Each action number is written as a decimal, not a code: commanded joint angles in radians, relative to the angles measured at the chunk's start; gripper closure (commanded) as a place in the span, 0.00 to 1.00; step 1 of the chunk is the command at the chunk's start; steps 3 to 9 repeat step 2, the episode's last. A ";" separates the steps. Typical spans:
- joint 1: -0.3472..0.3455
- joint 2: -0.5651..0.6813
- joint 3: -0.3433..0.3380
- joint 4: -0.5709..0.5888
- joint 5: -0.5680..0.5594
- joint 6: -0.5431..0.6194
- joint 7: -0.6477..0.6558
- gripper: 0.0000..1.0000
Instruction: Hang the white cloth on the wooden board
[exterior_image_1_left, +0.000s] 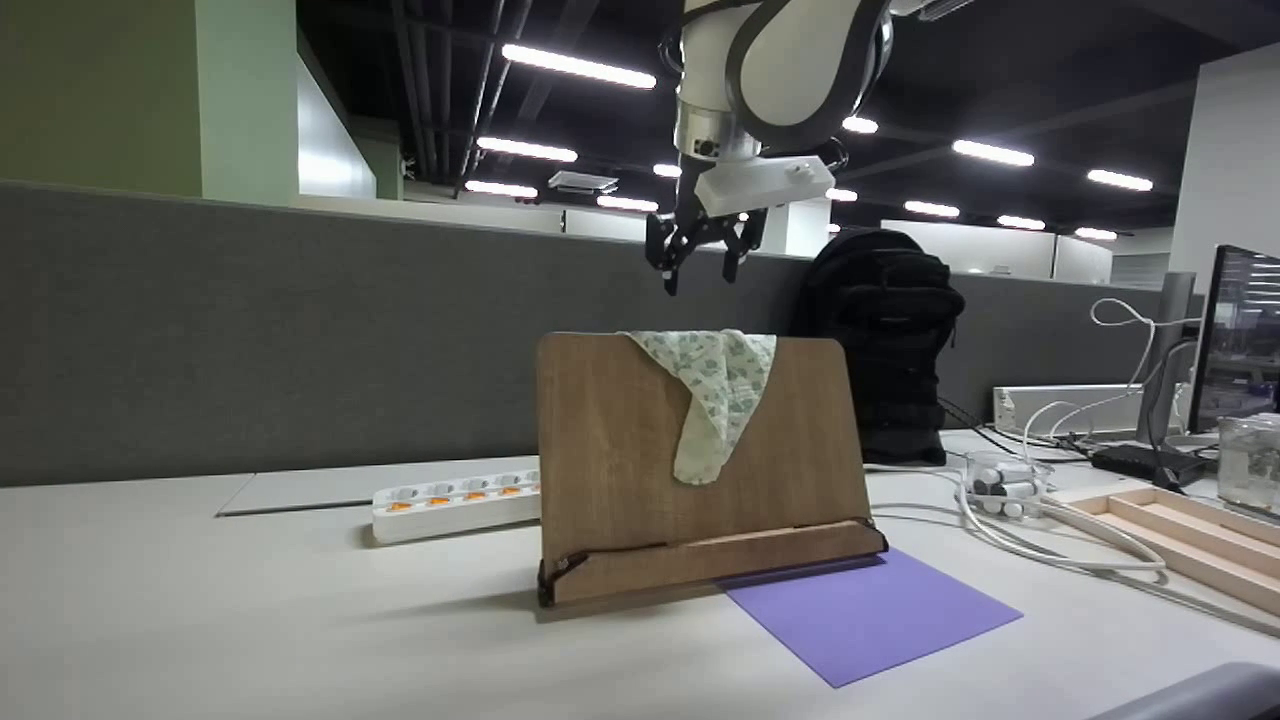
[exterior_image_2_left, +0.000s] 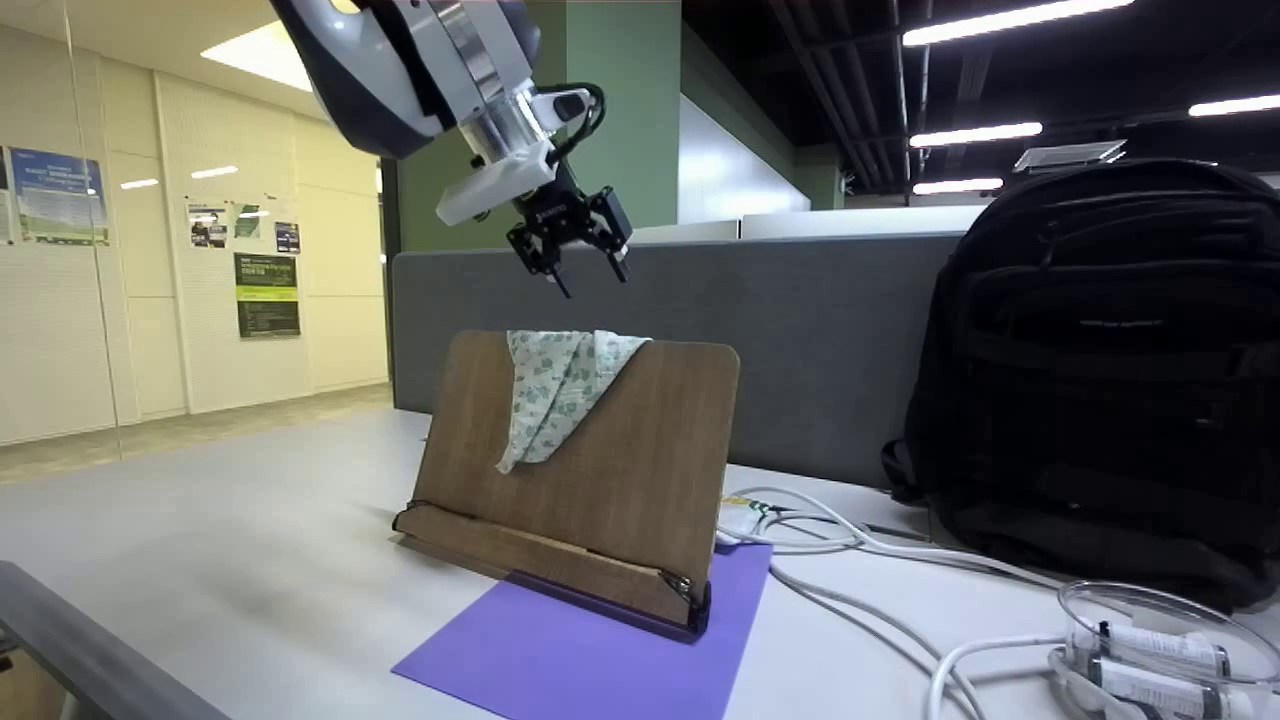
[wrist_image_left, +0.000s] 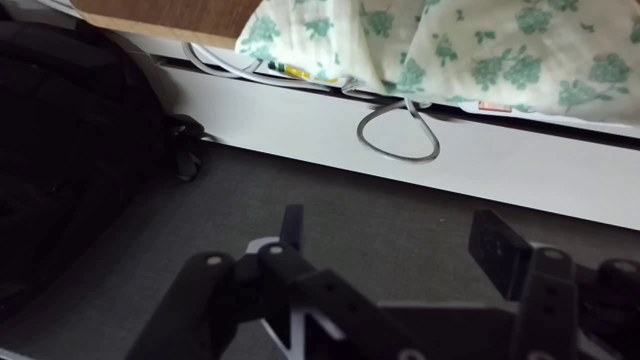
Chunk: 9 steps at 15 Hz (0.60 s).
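Observation:
The white cloth with green flower prints hangs over the top edge of the wooden board. It shows in both exterior views (exterior_image_1_left: 718, 385) (exterior_image_2_left: 558, 390), its front part ending in a point partway down the board's face. The wooden board (exterior_image_1_left: 610, 450) (exterior_image_2_left: 640, 460) stands tilted back on the table, with a ledge along its bottom. In the wrist view the cloth (wrist_image_left: 500, 60) drapes along the upper edge and the board (wrist_image_left: 185, 20) shows at upper left. My gripper (exterior_image_1_left: 701, 276) (exterior_image_2_left: 593, 281) (wrist_image_left: 388, 225) is open and empty, above the board and apart from the cloth.
A purple sheet (exterior_image_1_left: 880, 620) lies partly under the board. A white power strip (exterior_image_1_left: 455, 505) is behind it. A black backpack (exterior_image_1_left: 880, 340) stands against the grey partition (exterior_image_1_left: 270, 340). White cables (exterior_image_2_left: 860, 545), a glass dish (exterior_image_2_left: 1170, 640) and a wooden tray (exterior_image_1_left: 1180, 530) are at the side.

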 joint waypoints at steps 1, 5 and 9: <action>-0.001 -0.010 -0.007 0.023 -0.044 0.012 0.050 0.00; -0.004 -0.013 -0.009 0.025 -0.043 0.010 0.049 0.00; -0.004 -0.013 -0.009 0.025 -0.043 0.010 0.049 0.00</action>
